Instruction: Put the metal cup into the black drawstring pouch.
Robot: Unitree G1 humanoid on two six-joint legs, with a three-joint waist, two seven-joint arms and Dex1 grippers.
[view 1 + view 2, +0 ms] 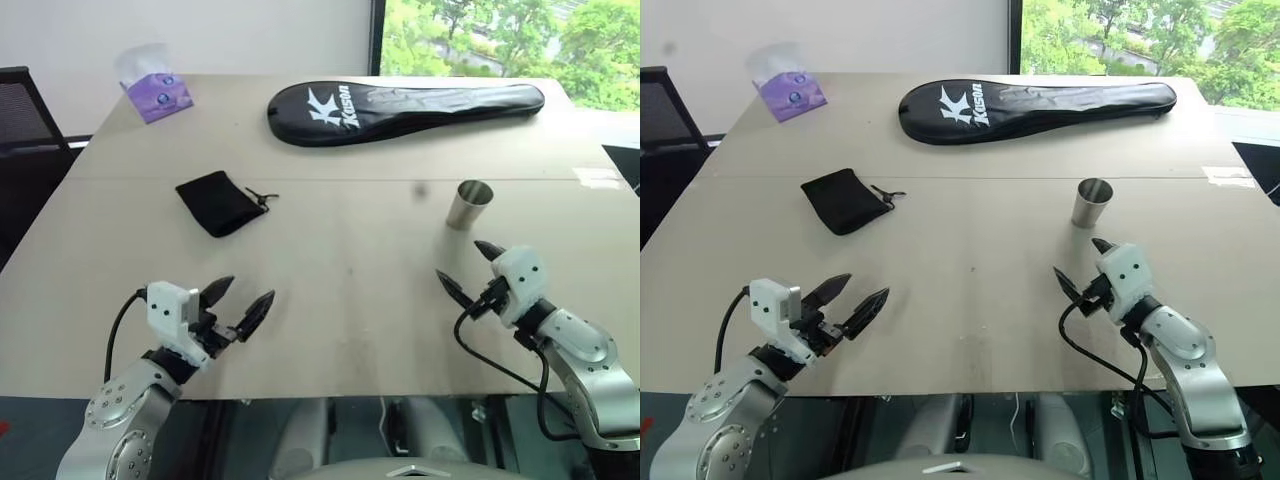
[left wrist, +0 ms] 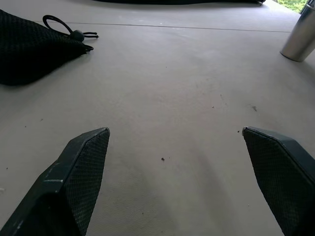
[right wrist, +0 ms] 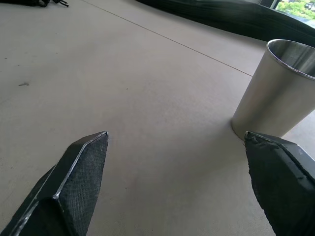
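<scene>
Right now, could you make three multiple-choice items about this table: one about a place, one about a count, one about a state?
1. Where does the metal cup stand?
A. inside the pouch
B. on the table just beyond the right gripper
C. on the racket cover

2. How many black fabric things lie on the table?
A. one
B. two
C. three

3. How is the left gripper?
A. open, empty
B. shut on the cup
C. shut on the pouch

Key: 1 B, the cup is upright near the right gripper. 2 B, the black drawstring pouch and the racket cover. 3 A, its fingers stand apart over bare table.
</scene>
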